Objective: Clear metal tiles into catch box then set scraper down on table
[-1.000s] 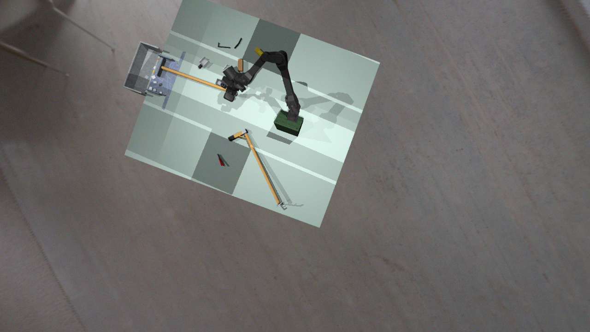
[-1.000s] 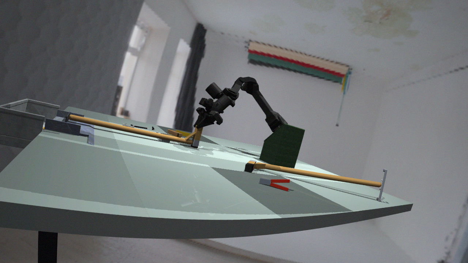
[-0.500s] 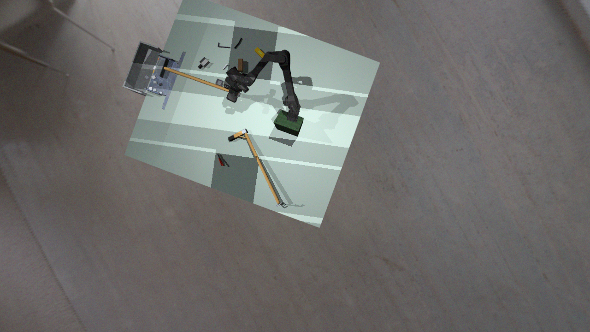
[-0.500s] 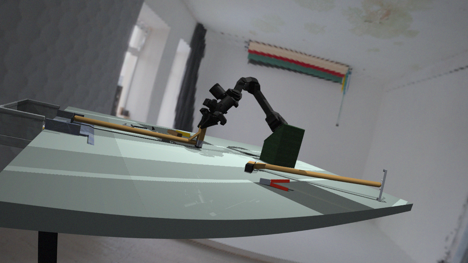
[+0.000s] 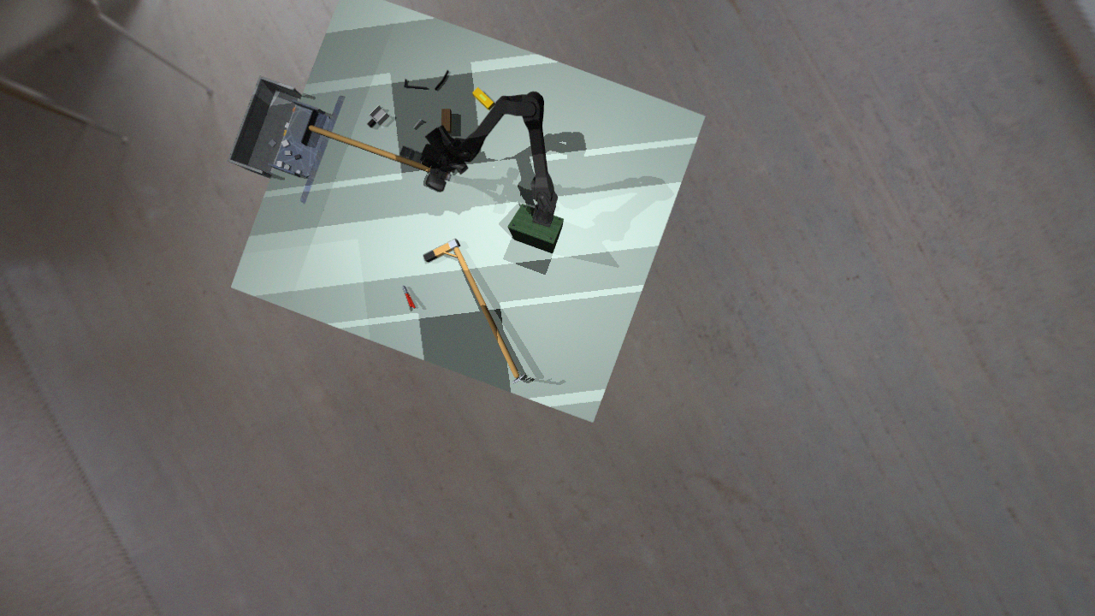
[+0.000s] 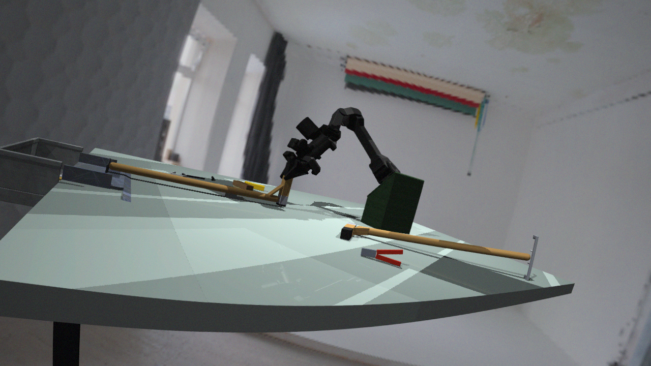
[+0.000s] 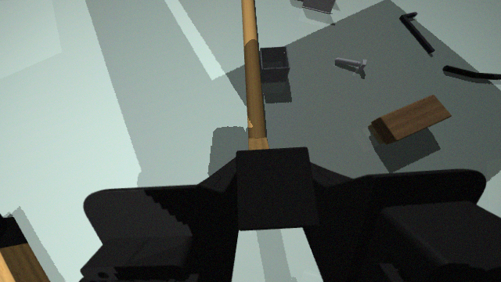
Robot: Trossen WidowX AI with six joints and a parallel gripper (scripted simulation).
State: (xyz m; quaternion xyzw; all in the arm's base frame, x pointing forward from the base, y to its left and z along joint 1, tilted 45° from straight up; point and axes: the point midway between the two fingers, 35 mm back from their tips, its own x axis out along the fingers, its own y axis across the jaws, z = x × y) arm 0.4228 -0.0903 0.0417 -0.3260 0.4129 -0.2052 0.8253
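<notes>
My gripper (image 5: pixel 444 163) (image 6: pixel 286 176) (image 7: pixel 262 159) is shut on the upright grip post of the long scraper (image 5: pixel 359 146) (image 6: pixel 182 180) (image 7: pixel 254 78). The wooden pole runs from it to the plate, and the black blade (image 5: pixel 310 127) is over the upper side of the steel plate (image 5: pixel 308 161) (image 6: pixel 93 176) in the top view. Whether the blade touches the plate cannot be told. Several small metal tiles (image 5: pixel 288 153) lie on the plate, mostly below and left of the blade. The grey catch box (image 5: pixel 250 133) (image 6: pixel 31 173) stands at the plate's far end; its floor is partly in shadow.
A small open box (image 7: pixel 275 59) sits close beside the pole. A wood block (image 5: pixel 446 118) (image 7: pixel 415 117), a bolt (image 7: pixel 348 63), a yellow block (image 5: pixel 482 97) and black hex keys lie near. A rake-like tool (image 5: pixel 473 283) (image 6: pixel 432 240) and red pliers (image 5: pixel 409 299) (image 6: pixel 389 251) lie across the table.
</notes>
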